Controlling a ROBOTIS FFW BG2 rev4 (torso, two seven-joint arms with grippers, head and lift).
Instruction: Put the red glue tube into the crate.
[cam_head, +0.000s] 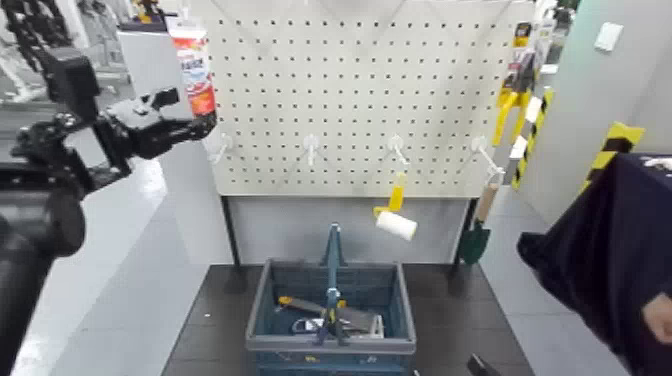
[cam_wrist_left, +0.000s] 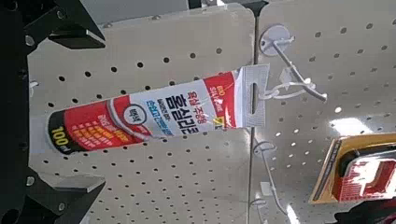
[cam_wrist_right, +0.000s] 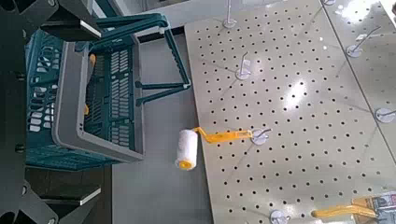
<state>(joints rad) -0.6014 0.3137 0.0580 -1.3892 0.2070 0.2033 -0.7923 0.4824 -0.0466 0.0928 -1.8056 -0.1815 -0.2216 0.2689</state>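
Up on the left, the left gripper (cam_head: 188, 112) is right by the tube (cam_head: 194, 72), level with its lower part and off the left edge of the pegboard (cam_head: 350, 90). Its fingers stand wide apart, one on each side of the tube, and from the wrist I can see space between each of them and it, so nothing is gripped. The tube is upright, its red and white label showing, with its flat white end at the top, hung on a white hook (cam_wrist_left: 297, 73). It is well apart from the crate (cam_head: 257, 310) and higher than it.

The crate sits low in front of the pegboard on a dark base (cam_head: 205, 325), its handle (cam_head: 334, 255) standing up across the middle. Inside lie a few tools (cam_head: 350, 318), some with orange or yellow parts.

Over on the right, the right gripper (cam_head: 482, 366) is low, to the right of the crate, with its fingers open and nothing between them. The roller (cam_head: 396, 224), yellow-handled and white, hangs at the pegboard's lower edge, and a green trowel (cam_head: 475, 241) with a wooden handle hangs farther right. Yellow-handled tools (cam_head: 512, 105) hang beyond the pegboard's right edge. At the far right there's dark cloth (cam_head: 595, 230) and a person's hand (cam_head: 659, 318).
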